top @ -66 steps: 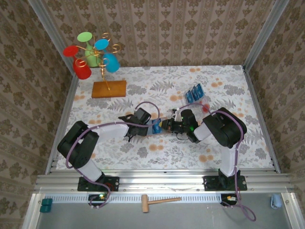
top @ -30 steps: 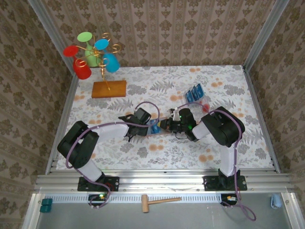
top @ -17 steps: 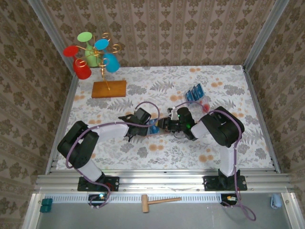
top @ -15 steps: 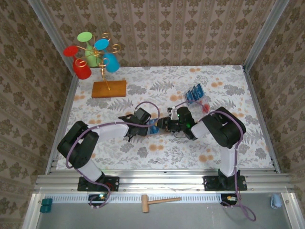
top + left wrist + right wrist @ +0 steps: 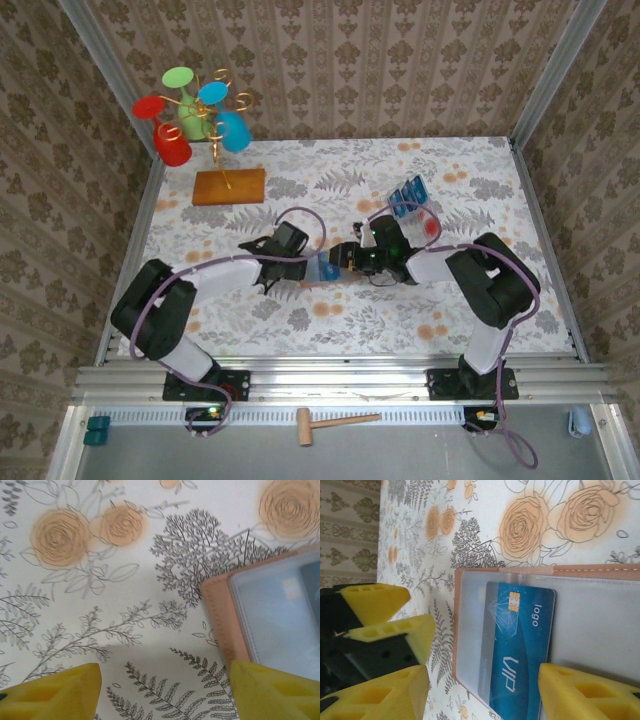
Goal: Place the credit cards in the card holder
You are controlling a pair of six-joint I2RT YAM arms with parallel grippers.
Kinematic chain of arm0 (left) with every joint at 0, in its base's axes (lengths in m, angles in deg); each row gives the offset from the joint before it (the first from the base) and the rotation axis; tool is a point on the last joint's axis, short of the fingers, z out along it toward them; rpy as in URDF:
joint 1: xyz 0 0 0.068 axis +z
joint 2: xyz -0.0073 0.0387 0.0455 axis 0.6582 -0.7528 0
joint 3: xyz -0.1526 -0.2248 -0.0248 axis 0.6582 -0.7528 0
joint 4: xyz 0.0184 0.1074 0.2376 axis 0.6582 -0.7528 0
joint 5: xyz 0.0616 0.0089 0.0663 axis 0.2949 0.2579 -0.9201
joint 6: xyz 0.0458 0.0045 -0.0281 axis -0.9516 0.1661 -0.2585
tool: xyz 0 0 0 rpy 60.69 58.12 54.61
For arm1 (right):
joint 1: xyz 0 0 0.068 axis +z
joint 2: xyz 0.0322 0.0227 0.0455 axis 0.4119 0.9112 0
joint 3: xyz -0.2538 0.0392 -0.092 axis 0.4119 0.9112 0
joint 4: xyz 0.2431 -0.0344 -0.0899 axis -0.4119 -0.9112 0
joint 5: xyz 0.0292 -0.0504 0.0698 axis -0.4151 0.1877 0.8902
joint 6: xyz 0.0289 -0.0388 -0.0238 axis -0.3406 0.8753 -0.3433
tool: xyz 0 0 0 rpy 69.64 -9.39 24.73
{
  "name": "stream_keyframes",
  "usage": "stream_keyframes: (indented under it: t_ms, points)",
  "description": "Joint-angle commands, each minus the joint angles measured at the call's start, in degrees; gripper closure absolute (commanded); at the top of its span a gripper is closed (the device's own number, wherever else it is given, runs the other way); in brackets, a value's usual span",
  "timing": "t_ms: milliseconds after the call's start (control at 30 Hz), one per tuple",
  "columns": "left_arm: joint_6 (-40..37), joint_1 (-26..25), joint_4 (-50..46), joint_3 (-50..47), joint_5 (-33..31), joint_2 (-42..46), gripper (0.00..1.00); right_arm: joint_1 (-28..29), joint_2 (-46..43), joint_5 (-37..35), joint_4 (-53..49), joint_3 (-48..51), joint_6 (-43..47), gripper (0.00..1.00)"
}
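tan leather card holder (image 5: 520, 571), one, lies open and flat on the flowered table cloth (image 5: 100, 580), directly below the right pincer (image 5: 481, 680). one blue credit card (image 5: 520, 645), marked "vip", has only its edge tucked behind the holder's clear sleeve and lies between that pincer's two fingers.

right pincer: fingers spread wide, one on each side of the card, gripping nothing.

left pincer (image 5: 165, 692): also spread wide and empty, facing the right pincer from the holder's other side. the stitched corner of the holder lies just beside one of its fingers.

remaining credit cards (image 5: 408, 194): stand on edge in a close row, well apart from the right pincer, beyond it and off to its right. they look like three, though their edges overlap and the count is not sure.

progress, as judged: one card only partly slid in, about three left to fetch and slide in. the holder is not yet folded.

other stock: one wooden slab (image 5: 229, 186) with a gold stem, far beyond the left pincer.
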Motion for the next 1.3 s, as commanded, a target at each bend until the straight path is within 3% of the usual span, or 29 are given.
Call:
stream_keyframes:
  t_ms: [0, 200, 300, 400, 567, 667, 1267]
  points:
    - [1.0, 1.9, 0.5, -0.5, 2.3, 3.0, 0.30, 0.2, -3.5, -2.9, -9.4, -3.1, 4.2, 0.39]
    - [0.3, 3.2, 0.5, -1.2, 3.1, 4.2, 0.30, 0.3, -5.0, -5.6, -21.0, -8.3, 8.7, 0.40]
    - [0.6, 3.2, 1.0, -2.2, 3.4, 4.2, 0.30, 0.4, -5.2, -8.6, -27.3, -10.7, 11.0, 0.46]
    - [1.1, 3.2, 1.9, -3.3, 4.1, 4.2, 0.30, 0.5, -4.8, -11.6, -32.3, -12.9, 12.8, 0.55]
    - [1.2, 2.7, 2.6, -3.8, 4.2, 3.8, 0.30, 1.0, -3.9, -14.8, -36.3, -14.9, 14.0, 0.85]
    - [1.1, 2.1, 2.3, -3.4, 3.8, 3.3, 0.30, 2.2, -2.3, -18.5, -41.0, -17.7, 16.4, 0.95]
    - [1.5, -0.6, 0.1, -2.3, -0.1, -0.1, 0.31, 3.6, 3.9, -25.3, -46.8, -23.6, 20.7, 1.00]
